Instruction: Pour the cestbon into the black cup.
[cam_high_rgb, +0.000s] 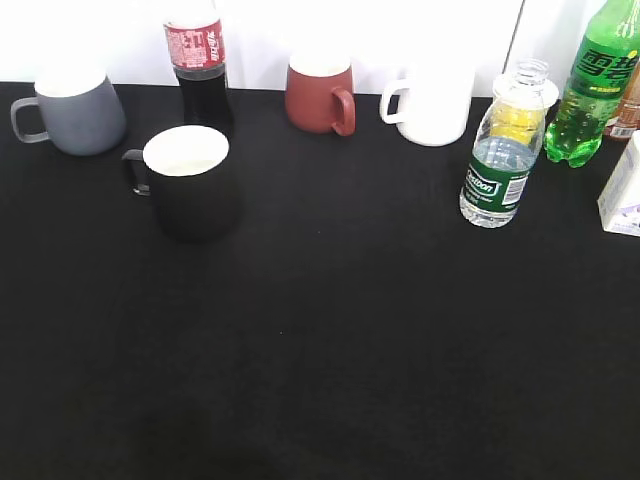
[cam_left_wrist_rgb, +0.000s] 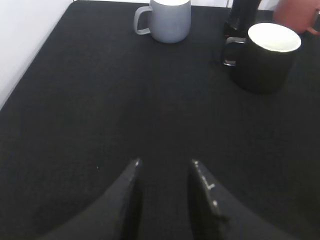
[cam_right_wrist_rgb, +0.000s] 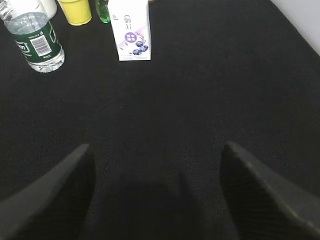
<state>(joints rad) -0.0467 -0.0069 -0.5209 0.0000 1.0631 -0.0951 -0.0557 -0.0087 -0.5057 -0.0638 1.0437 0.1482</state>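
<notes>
The cestbon (cam_high_rgb: 503, 150), a small clear bottle with a dark green label and no cap, stands upright at the right of the black table; it also shows at the top left of the right wrist view (cam_right_wrist_rgb: 34, 37). The black cup (cam_high_rgb: 188, 180), white inside, stands at the left with its handle to the left; it also shows in the left wrist view (cam_left_wrist_rgb: 265, 55). My left gripper (cam_left_wrist_rgb: 165, 162) is open and empty over bare cloth, well short of the cup. My right gripper (cam_right_wrist_rgb: 155, 147) is wide open and empty, well short of the bottle. Neither gripper shows in the exterior view.
Along the back stand a grey mug (cam_high_rgb: 70, 110), a cola bottle (cam_high_rgb: 198, 65), a dark red mug (cam_high_rgb: 320, 95), a white mug (cam_high_rgb: 432, 105) and a green soda bottle (cam_high_rgb: 592, 85). A white carton (cam_right_wrist_rgb: 131, 31) stands at the right edge. A yellow cup (cam_right_wrist_rgb: 76, 11) is behind the cestbon.
</notes>
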